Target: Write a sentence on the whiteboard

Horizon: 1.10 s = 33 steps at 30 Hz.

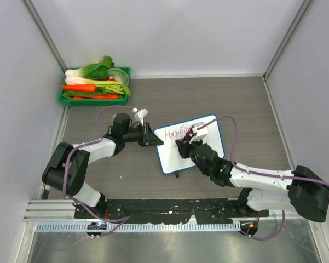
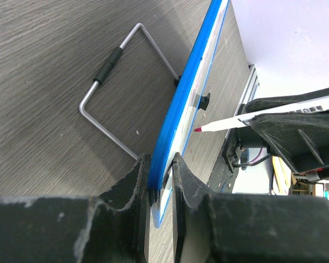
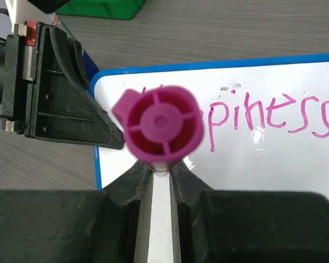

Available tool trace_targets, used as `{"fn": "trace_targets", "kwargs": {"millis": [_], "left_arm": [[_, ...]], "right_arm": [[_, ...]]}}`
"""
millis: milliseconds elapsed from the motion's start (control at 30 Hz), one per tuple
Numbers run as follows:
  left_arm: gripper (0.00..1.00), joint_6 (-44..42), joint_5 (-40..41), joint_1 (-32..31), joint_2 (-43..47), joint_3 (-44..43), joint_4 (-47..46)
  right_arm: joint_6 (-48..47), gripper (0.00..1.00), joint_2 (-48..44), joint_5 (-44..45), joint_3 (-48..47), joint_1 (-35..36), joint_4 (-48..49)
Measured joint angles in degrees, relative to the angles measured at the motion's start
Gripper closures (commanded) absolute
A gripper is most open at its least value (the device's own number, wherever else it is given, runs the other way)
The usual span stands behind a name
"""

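Vegetables in green tray, whiteboard well apart

We look onto a desk of dark grey wood grain, boxed in by plain pale walls at its far, left and right edges, with grey metal posts at the far corners. An aluminium rail lines the near edge. A green tray of vegetables sits in the far left corner. The light is soft and even.
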State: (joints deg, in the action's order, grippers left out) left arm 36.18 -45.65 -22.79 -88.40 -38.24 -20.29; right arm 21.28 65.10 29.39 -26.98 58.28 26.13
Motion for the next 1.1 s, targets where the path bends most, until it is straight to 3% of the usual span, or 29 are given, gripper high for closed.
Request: {"fn": "trace_targets", "kwargs": {"millis": [1100], "left_arm": [[1.00, 0.0, -0.1, 0.0, -0.2, -0.1, 0.0]], "right_arm": [[1.4, 0.99, 2.3, -2.7, -0.1, 0.3, -2.0]]}}
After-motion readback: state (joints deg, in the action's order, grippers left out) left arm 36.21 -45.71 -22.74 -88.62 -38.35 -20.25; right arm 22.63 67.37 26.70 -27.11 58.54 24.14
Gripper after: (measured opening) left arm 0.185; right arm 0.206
